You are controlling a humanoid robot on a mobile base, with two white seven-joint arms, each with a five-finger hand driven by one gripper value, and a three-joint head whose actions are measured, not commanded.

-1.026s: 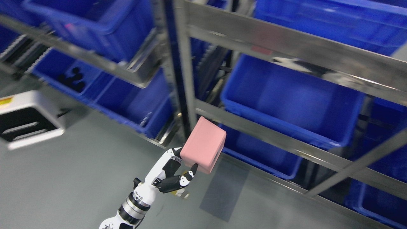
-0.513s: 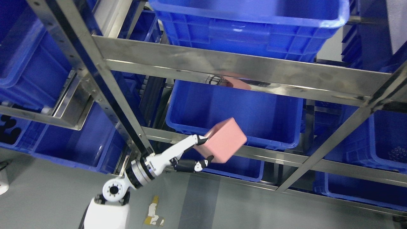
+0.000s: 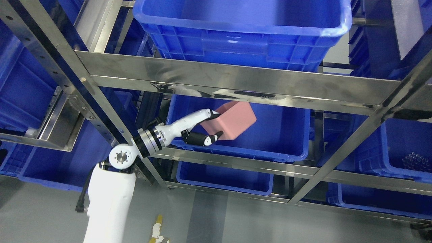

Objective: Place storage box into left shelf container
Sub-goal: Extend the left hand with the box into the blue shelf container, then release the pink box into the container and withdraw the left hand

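My left hand [image 3: 206, 126] is shut on a pink storage box [image 3: 231, 120] and holds it tilted inside the opening of a blue shelf container [image 3: 276, 128] on the middle shelf. The box hangs above the container's floor, left of its middle. The shelf's steel crossbar [image 3: 236, 79] runs just above the box. My white left arm [image 3: 111, 195] rises from the bottom left and reaches over the container's front rim. The right hand is out of the picture.
A steel rack post [image 3: 101, 98] stands just left of my forearm. More blue containers sit above [image 3: 243, 30], below [image 3: 222, 177], at the left [image 3: 20, 91] and at the right [image 3: 405, 148]. A diagonal steel brace [image 3: 357, 135] crosses on the right. Grey floor lies below.
The camera has swung toward the shelf. My left arm has lifted the pink box from in front of the container's front rim up and into the container's opening.
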